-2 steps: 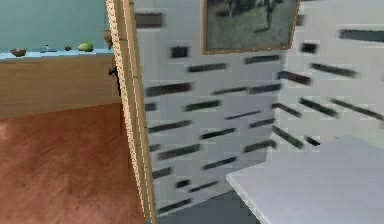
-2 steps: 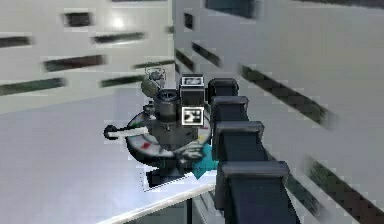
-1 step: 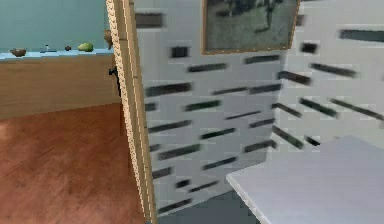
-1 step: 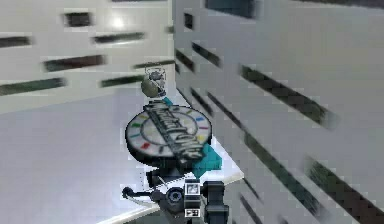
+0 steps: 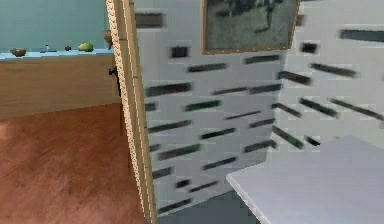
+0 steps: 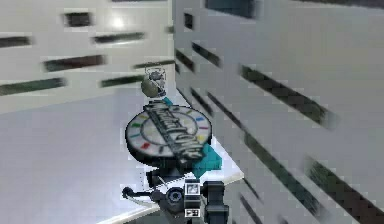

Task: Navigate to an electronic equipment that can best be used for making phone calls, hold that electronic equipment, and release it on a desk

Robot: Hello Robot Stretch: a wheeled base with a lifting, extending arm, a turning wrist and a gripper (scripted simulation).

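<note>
Gripper (image 6: 150, 192) hangs just on the near side of the round disc (image 6: 172, 130), low over the table (image 6: 60, 160). You cannot tell its state, nor whether it holds anything. Whether the phone lies at the fingers, in front of the disc, is too small to tell.

Judge the step as work at the table's near edge. Move slowly and hold the wrist level, so you don't nudge the disc.

A teal thing (image 6: 212, 158) pokes out from under the disc's right side. A small clock-like thing (image 6: 153, 82) stands just behind the disc. The wall (image 6: 290, 110) runs close along the disc's right, leaving little room to swing.
</note>
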